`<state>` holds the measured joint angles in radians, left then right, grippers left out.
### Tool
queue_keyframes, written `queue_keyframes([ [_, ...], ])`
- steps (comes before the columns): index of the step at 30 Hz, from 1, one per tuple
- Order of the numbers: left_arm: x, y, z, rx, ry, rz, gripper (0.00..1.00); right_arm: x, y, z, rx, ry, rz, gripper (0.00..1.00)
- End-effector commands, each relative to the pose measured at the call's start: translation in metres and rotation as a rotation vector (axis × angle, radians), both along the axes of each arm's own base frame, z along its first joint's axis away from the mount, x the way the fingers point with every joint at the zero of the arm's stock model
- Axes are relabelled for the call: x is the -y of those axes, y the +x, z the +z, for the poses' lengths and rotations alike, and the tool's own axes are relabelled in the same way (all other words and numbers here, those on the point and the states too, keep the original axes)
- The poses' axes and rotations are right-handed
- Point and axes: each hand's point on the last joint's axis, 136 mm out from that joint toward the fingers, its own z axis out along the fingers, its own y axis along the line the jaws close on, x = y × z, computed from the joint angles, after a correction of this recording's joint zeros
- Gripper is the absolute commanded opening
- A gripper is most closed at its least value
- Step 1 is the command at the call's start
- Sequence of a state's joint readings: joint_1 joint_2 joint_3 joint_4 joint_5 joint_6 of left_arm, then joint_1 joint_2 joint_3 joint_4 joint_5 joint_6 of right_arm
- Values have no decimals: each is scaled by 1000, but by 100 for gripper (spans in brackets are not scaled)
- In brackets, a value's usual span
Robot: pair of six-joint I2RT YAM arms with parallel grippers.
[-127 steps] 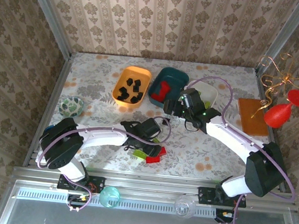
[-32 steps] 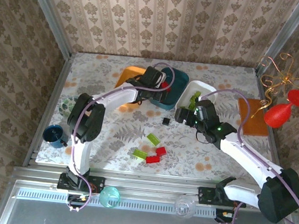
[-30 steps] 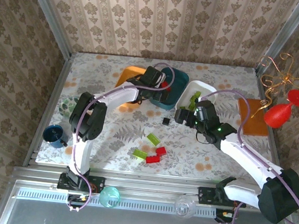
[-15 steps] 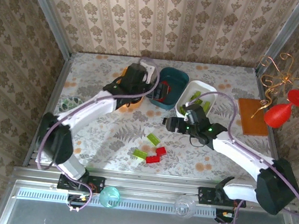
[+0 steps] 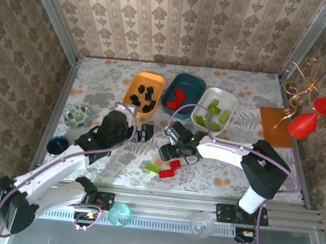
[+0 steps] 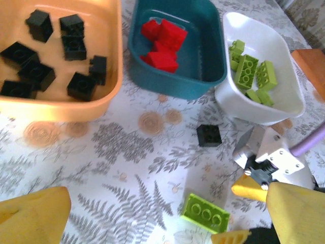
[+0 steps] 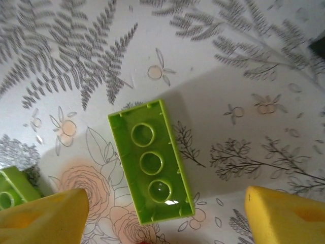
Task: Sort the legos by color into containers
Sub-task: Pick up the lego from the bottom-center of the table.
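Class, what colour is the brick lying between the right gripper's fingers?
Lime green. The brick shows best in the right wrist view.

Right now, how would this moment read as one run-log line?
left gripper: open, empty | right gripper: open above lime-green brick | black brick: loose on table | stage: sorting unfinished

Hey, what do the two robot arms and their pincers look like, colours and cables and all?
Both the left arm and the right arm have white rounded links joined by black joint housings, each with a thin purple cable running alongside. The left pincer and right pincer have mostly black bodies; their fingers are yellow with blunt tips.
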<state>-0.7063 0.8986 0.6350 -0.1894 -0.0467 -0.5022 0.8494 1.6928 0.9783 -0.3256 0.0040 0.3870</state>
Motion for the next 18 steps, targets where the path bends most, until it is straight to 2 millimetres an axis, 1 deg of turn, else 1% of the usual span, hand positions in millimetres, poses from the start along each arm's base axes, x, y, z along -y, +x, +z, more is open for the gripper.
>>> queue_keyframes([
  [1,-17,-8,-16,-35,-9,70,100,1,0,-9,14,-102,36,80],
  [5,-25,-13,-25,-49,-1,91,100,-4,4,-16,26,-155,47,75],
  [8,-24,-13,-27,-57,3,90,100,-5,6,-21,38,-202,56,67],
  [12,-24,-12,-29,-63,4,90,100,-5,8,-27,59,-256,60,54],
  [16,-22,-12,-30,-65,6,87,100,-5,12,-27,78,-260,53,45],
  [18,-22,-11,-32,-69,7,85,100,-9,16,-21,100,-234,53,39],
])
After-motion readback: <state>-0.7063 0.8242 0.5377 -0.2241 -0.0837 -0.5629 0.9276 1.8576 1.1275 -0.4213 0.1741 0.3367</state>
